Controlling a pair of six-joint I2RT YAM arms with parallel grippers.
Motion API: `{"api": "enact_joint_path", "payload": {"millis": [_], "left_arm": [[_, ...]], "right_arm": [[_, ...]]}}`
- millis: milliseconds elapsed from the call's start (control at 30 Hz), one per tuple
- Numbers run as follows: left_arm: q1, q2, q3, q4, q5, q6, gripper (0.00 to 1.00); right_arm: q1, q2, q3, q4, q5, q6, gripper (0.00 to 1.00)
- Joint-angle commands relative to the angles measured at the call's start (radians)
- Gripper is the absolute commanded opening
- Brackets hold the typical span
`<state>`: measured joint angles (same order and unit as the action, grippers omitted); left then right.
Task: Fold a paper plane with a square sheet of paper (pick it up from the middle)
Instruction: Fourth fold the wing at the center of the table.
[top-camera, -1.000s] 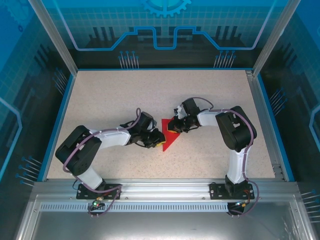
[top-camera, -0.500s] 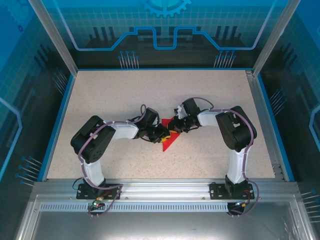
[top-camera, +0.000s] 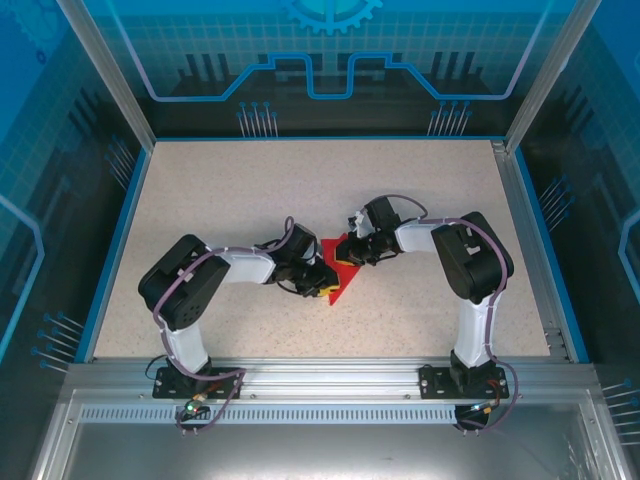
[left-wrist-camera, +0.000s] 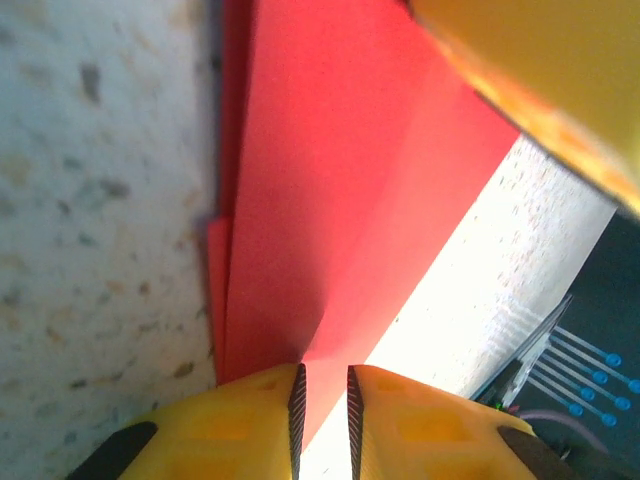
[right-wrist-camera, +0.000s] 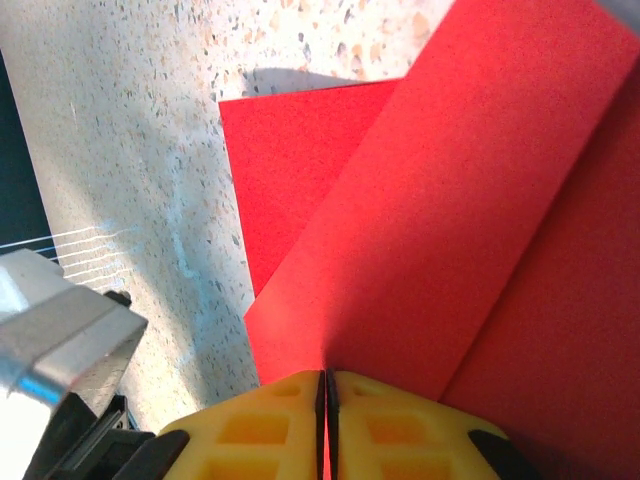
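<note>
Seeing the left gripper (left-wrist-camera: 322, 385) tucked further in over the paper (top-camera: 337, 246), mid-desk (top-camera: 250, 190), hiding more red than a second ago. Looks like pressing a fold flat. Slightly open over the layered paper there; the right gripper's pinched tight on it. Thin matte red, crisp creases, pointed near tip; speckled desk.

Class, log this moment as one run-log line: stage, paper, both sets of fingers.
stage: mid-fold | red paper: layered, on table | left fingers: slightly open over it | right fingers: shut on a flap
</note>
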<state>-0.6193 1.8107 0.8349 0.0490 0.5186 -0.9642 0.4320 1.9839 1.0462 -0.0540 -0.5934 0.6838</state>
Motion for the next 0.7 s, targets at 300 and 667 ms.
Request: {"api": "enact_joint_path", "payload": {"millis": [300,667], "left_arm": [[-0.064,0.013,0.015,-0.338,0.091,0.194,0.22],[-0.066,-0.043,-0.067,-0.318,0.061,0.177,0.19]], "right_arm": [[-0.01,0.08,-0.037,-0.106,0.136,-0.007,0.13],[-0.009,0.081,-0.039,-0.103,0.136,-0.004,0.14]]}}
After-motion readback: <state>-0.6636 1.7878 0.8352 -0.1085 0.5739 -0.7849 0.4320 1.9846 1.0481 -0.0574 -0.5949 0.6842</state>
